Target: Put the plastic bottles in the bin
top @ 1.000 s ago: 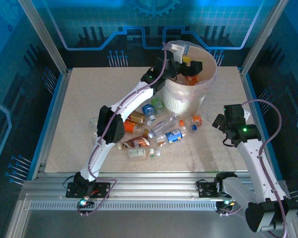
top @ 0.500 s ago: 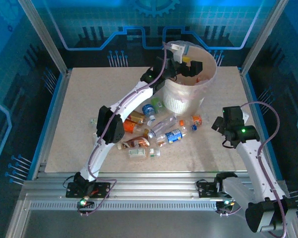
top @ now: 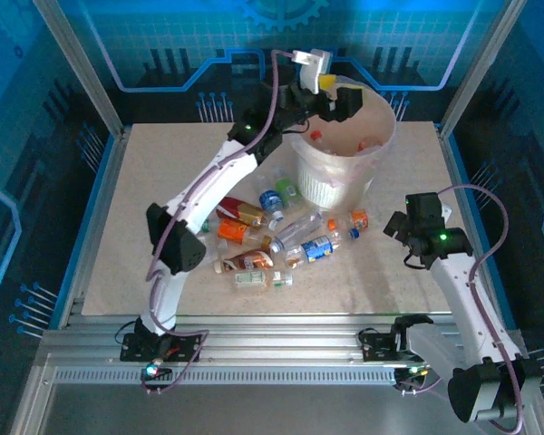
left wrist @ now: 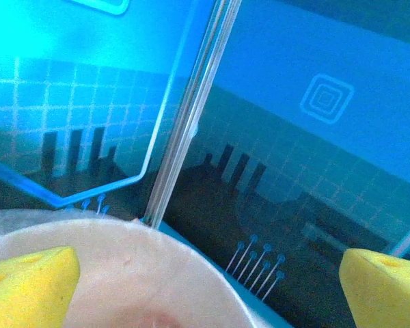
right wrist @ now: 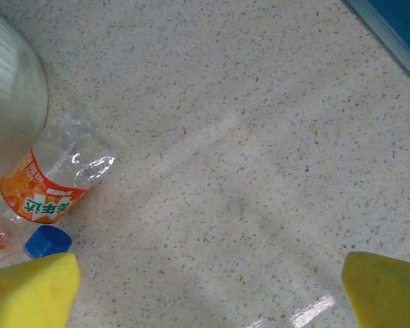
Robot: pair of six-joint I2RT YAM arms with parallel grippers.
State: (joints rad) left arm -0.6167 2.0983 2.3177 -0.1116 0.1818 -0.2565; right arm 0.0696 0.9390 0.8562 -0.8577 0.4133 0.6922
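Several plastic bottles [top: 315, 247] beside the bin [top: 331, 188]

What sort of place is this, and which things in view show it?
Probably a robotics lab test cell: left arm and right arm bolted to an aluminium rail frame, blue printed panels walling in the table, plastic bottles staged beside a bin.

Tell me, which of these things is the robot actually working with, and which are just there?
Part of the job: the heap of plastic bottles; the orange-labelled bottle; the bin; left gripper, open above the bin; right gripper, open.
Just there: the table; metal frame; blue wall panels.
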